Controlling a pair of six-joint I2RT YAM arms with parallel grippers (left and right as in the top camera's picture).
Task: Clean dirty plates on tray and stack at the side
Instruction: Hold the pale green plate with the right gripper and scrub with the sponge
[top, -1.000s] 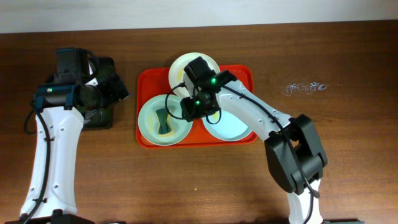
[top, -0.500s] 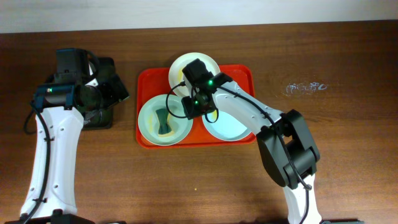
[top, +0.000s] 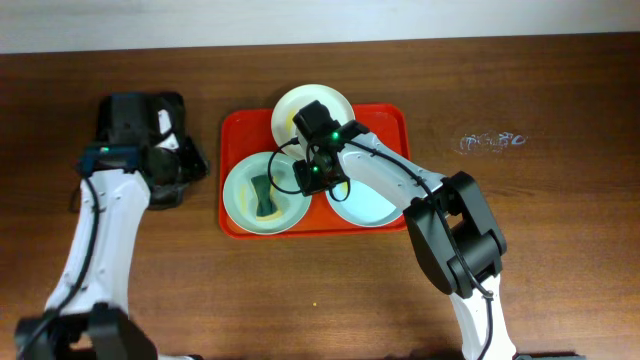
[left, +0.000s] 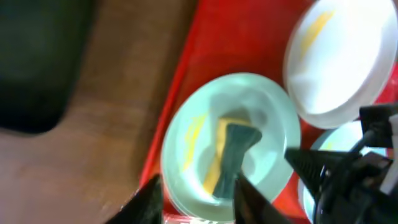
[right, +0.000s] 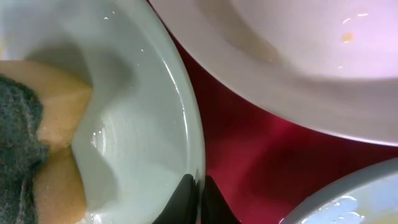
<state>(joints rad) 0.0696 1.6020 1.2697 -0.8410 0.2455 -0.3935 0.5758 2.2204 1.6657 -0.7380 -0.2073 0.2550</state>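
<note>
**Plates (top: 372, 208) all on the red tray (top: 395, 115), one pinched by its rim and the sponge looks ready to bail**

Wooden bench (top: 560, 280), tray sitting mid-bench, three plates on it. The cream plate (top: 300, 108) hangs over the tray's far edge, the left mint plate (top: 240, 205) is near-left and the right mint plate (top: 375, 205) near-right. Nothing's stacked at the side yet. There's a black tray (left: 37, 62) off to the left. A yellow-and-green sponge (left: 231, 155) lies loose in the left mint plate beside a yellow smear (left: 194, 130). The cream one has a smear too.

Right gripper (right: 198, 198): jaws look clenched on the left mint plate's right rim, right where it crowds the cream plate. Left gripper (left: 198, 196): jaws partly open and closing, nothing in them, over by the black tray.

My worry is that it's a thin pinch on a slick rim. A lift could tilt the plate and dump the sponge, or the plate could slip out and clip that overhanging cream plate.

Writing: just a chalky scribble (top: 490, 140) far right on the bench, unreadable. No brands I can make out.
</note>
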